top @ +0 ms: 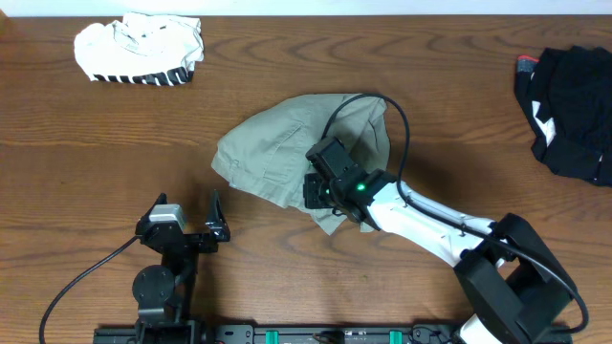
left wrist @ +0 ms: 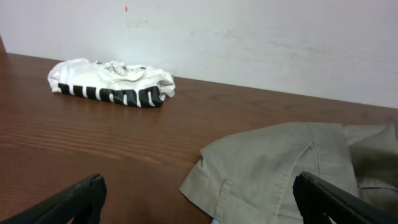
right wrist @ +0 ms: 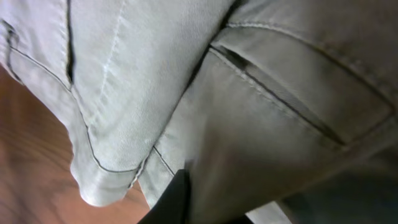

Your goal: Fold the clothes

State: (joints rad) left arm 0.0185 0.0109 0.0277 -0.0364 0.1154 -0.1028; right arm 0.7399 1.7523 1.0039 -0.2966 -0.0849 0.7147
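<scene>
The khaki garment (top: 287,143) lies crumpled around the middle of the desk (top: 96,143). The right tool (top: 320,196) presses down on its near edge, and cloth crowds closely around the tool's fingers, which are clenched on it. The left tool (left wrist: 199,183) sits released near the desk's near edge, its fingers spread wide just short of the khaki hem, while the white garment with black stripes (top: 142,50) is bundled at the far left corner and the black garment (top: 574,96) is heaped against the right edge.
</scene>
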